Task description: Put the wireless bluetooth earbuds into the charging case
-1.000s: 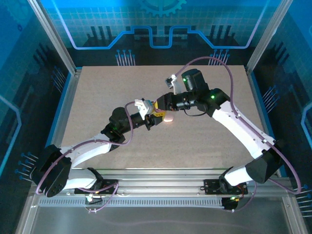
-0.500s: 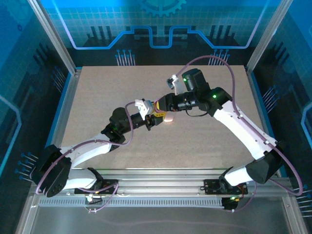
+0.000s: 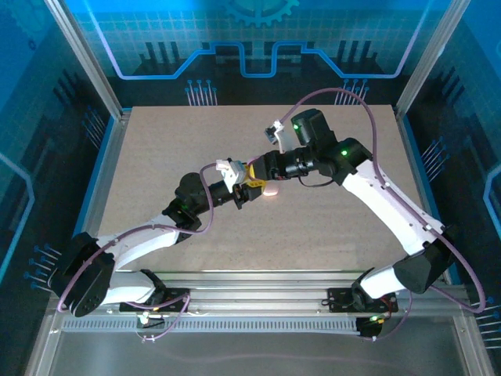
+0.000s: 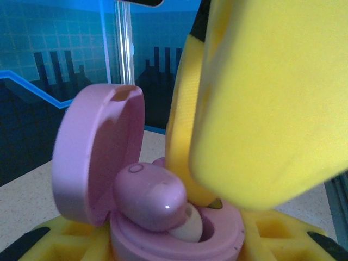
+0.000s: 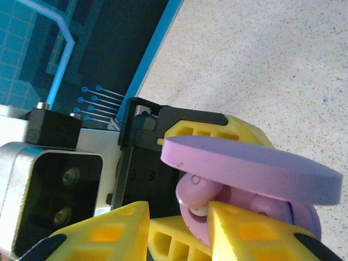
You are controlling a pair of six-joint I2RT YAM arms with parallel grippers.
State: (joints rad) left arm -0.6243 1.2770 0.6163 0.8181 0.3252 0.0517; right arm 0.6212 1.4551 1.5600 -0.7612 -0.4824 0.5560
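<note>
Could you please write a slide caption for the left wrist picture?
Open lilac charging case in the left gripper, one earbud resting partly in its base, a yellow finger close beside.

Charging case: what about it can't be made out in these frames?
- Left wrist: a blurred yellow finger covers the right half of the charging case.
- Right wrist: the lid hides the sockets; whether the earbud is seated is unclear.
- Top external: the case is too small for detail.

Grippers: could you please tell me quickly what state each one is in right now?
Left gripper: closed on the open lilac charging case.
Right gripper: partly open at a lilac earbud, which sits partly in the case.
</note>
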